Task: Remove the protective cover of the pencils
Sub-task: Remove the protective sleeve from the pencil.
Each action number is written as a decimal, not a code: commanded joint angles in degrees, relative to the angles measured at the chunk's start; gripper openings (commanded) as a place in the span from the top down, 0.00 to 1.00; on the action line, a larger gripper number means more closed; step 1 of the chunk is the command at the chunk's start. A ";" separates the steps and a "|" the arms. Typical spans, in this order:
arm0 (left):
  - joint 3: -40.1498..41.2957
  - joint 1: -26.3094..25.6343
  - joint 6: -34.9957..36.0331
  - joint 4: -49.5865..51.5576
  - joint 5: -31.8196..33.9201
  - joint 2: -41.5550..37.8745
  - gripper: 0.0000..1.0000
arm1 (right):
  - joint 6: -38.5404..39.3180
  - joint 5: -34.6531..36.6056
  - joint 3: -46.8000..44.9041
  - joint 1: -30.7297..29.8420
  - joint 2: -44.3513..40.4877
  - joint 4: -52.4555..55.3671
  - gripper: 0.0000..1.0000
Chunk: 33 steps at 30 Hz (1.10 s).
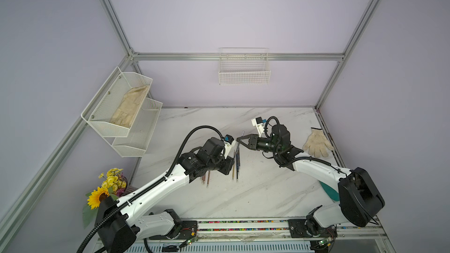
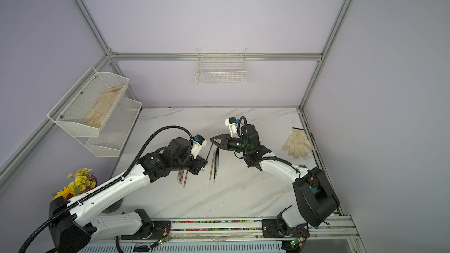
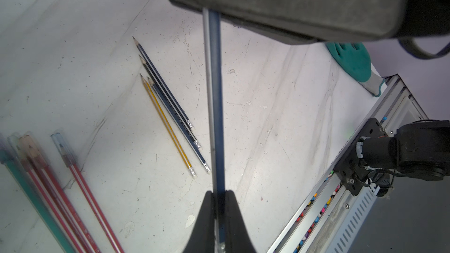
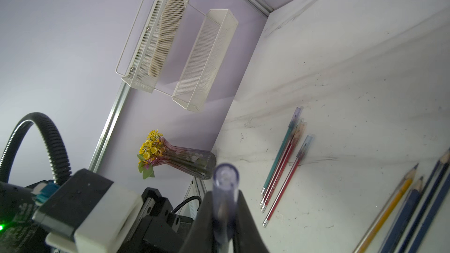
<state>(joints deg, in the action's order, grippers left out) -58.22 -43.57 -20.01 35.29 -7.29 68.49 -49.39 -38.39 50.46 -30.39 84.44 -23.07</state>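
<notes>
My left gripper (image 3: pixel 218 194) is shut on the eraser end of a dark blue pencil (image 3: pixel 215 93) held above the table. The shaft runs straight to my right gripper (image 1: pixel 239 141), whose jaws are shut on the clear protective cover (image 4: pixel 225 181) over its tip. Four bare pencils (image 3: pixel 168 108), three dark and one yellow, lie side by side on the marble table (image 1: pixel 267 191). To their left lies a bunch of pink and teal pencils (image 3: pixel 48 191) with clear covers on their tips. Both groups show in both top views, bare pencils (image 2: pixel 214 164) and covered pencils (image 2: pixel 182 178).
A white glove (image 1: pixel 317 142) lies at the table's right edge and a teal glove (image 3: pixel 350 62) near the right arm's base. A wire basket (image 1: pixel 244 69) hangs on the back wall, a two-tier mesh shelf (image 1: pixel 121 110) on the left wall. A flower vase (image 1: pixel 109 186) stands front left.
</notes>
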 commanded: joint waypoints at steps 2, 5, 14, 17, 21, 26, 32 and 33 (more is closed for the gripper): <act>2.66 -0.17 1.17 -1.63 0.08 -2.26 0.66 | -6.04 -1.40 -0.69 -0.35 0.79 -7.74 0.88; 3.16 -0.13 1.05 -1.54 0.43 -2.88 0.63 | -9.37 -2.13 -2.09 -0.28 0.74 -11.51 0.88; 2.50 -0.17 0.60 -1.79 -0.38 -1.64 0.65 | -13.56 -3.00 -3.23 -0.28 0.35 -15.02 0.89; 2.33 -0.16 0.52 -1.79 -0.53 -1.34 0.67 | -14.08 -3.08 -3.65 -0.28 0.13 -15.62 0.89; 2.03 -0.20 0.50 -1.76 -0.84 -1.60 0.71 | -12.05 -2.36 -3.45 -0.28 -0.13 -13.34 0.89; 1.44 -0.20 0.46 -1.80 -1.47 -1.25 0.76 | -11.31 -2.29 -3.19 -0.98 0.06 -12.72 0.89; 0.31 -0.20 0.84 -1.84 -2.43 -0.07 0.88 | -10.43 -2.30 -2.56 -1.51 0.20 -11.51 0.89; 0.13 -0.19 0.93 -1.78 -2.52 0.05 0.93 | -10.10 -2.30 -2.48 -1.51 0.13 -11.18 0.88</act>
<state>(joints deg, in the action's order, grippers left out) -57.17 -43.59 -19.51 35.20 -8.58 68.36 -60.10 -40.77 47.29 -31.42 85.14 -34.92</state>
